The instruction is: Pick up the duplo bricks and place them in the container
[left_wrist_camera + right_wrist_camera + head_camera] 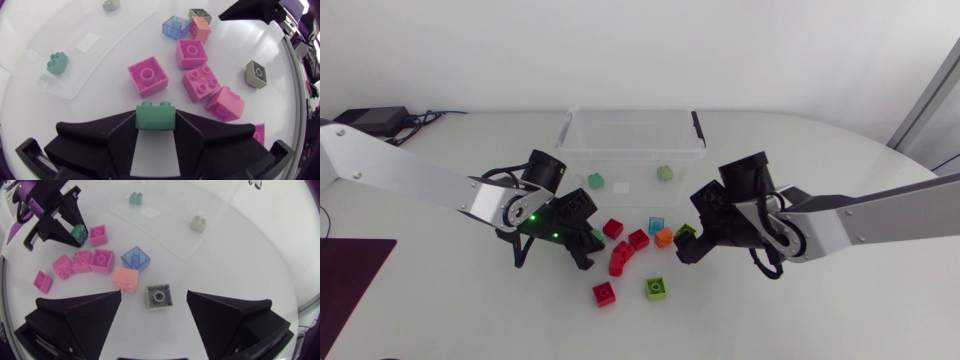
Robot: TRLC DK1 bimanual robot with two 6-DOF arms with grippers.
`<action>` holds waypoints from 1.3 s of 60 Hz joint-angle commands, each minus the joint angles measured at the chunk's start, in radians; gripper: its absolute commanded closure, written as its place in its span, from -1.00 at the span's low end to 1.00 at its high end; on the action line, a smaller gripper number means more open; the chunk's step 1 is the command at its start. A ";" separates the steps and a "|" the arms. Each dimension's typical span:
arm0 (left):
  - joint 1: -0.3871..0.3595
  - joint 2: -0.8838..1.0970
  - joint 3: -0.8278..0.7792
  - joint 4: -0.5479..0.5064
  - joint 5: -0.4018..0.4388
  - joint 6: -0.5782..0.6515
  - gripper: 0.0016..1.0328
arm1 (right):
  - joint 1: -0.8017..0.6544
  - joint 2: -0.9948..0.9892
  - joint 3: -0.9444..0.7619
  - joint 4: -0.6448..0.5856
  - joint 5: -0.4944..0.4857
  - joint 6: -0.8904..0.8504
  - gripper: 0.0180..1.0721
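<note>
My left gripper is shut on a small green brick, low over the table in front of the clear container. In the right wrist view the same brick sits between the left gripper's fingers. Just ahead of it lie several red bricks, which look pink in the wrist views. My right gripper stands open over an olive-green brick, which lies between its fingertips without being touched. An orange brick and a clear blue brick lie beside that one.
Two green bricks lie inside the container. Nearer the front edge of the table are a red brick, a lime brick and two red bricks lying end to end. The two grippers face each other across the pile.
</note>
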 commanded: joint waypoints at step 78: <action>0.094 -0.092 0.370 0.169 -0.161 -0.437 -0.67 | -0.006 -0.206 0.189 -0.273 -0.019 -0.069 0.51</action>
